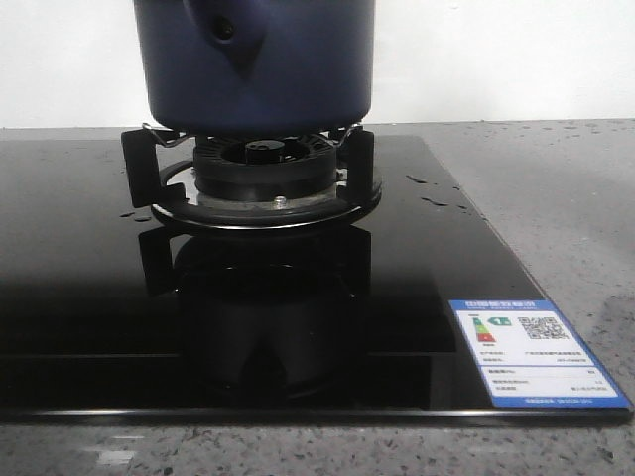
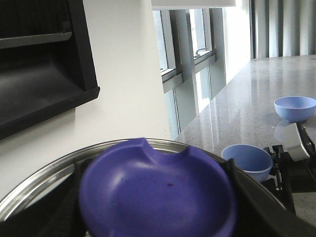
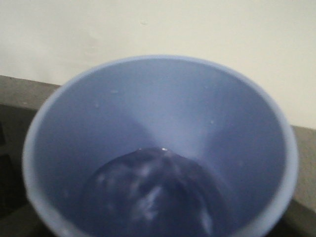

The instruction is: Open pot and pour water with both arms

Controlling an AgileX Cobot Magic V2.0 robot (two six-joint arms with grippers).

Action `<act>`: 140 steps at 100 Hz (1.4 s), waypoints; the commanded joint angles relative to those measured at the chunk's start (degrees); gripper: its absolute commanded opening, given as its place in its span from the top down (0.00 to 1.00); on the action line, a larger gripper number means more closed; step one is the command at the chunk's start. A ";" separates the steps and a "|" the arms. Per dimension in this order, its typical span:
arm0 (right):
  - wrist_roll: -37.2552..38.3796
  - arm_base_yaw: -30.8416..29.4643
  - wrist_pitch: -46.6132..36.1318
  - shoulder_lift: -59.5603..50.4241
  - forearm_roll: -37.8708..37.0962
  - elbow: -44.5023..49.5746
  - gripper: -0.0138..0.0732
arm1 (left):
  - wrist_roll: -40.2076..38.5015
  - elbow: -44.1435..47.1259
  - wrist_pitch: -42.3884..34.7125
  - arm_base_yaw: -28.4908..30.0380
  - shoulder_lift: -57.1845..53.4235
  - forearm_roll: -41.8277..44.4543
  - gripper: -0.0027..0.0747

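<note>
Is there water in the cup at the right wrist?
Yes, some. The cup holds a shallow glinting pool of water at its bottom, well below the rim.

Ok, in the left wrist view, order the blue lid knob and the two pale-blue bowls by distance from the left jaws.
1. Blue lid knob, right at the jaws.
2. Near bowl, held in the right jaws.
3. Far bowl, out on the grey counter.
</note>
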 commanded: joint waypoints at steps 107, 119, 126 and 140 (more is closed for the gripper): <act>-0.09 17.36 19.93 21.62 -26.55 -46.78 0.59 | -0.86 -1.61 -0.82 -0.48 -1.67 -5.91 0.61; -0.09 17.56 19.81 22.86 -31.73 -46.80 0.59 | -0.86 -1.61 -1.60 -0.48 -1.67 -6.25 0.61; -0.09 17.56 19.81 23.44 -33.38 -46.80 0.59 | -0.86 -1.61 -1.98 -0.48 -1.67 -6.25 0.61; -0.09 17.69 19.31 24.07 -37.58 -46.80 0.59 | -0.86 -1.61 -2.16 -0.48 -1.67 -6.25 0.61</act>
